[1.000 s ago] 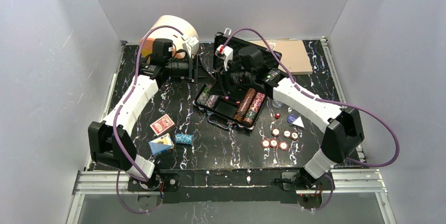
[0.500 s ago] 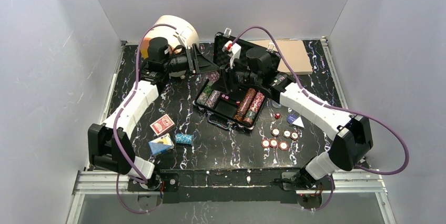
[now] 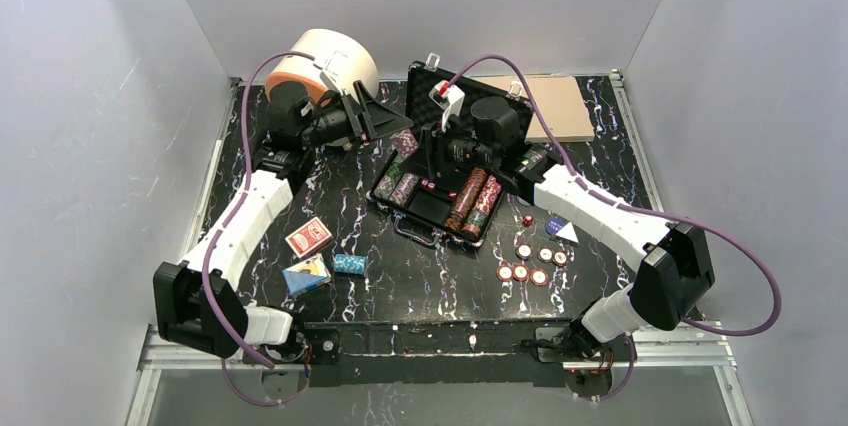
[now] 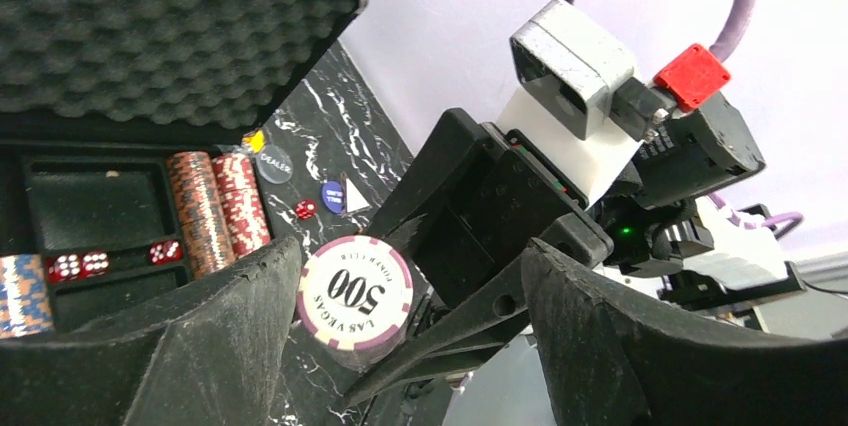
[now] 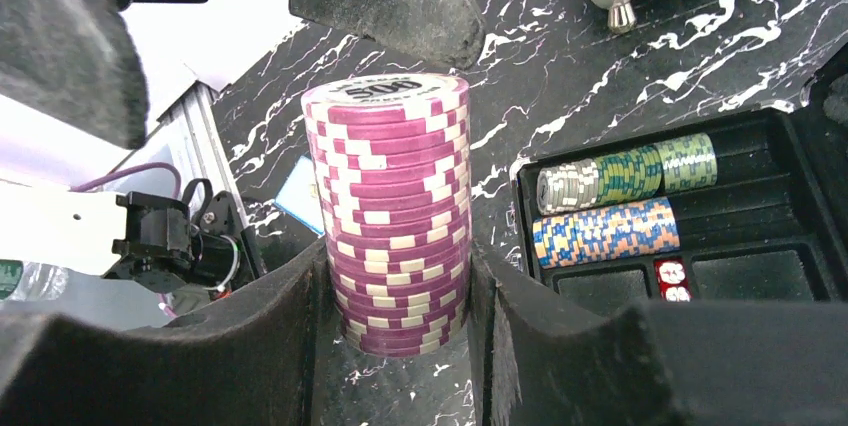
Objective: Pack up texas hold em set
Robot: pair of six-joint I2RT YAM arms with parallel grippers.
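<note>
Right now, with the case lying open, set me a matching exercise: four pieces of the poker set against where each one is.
Things
1. purple chip stack
2. red card deck
3. red dice
4. blue-and-orange chip row

Places
A. lying on its side in a slot of the case, next to the green-and-grey row
B. flat on the table, left of the case in the top view
C. clamped between the right gripper's fingers
D. in a small middle compartment of the case

Pairs: 1-C, 2-B, 3-D, 4-A
</note>
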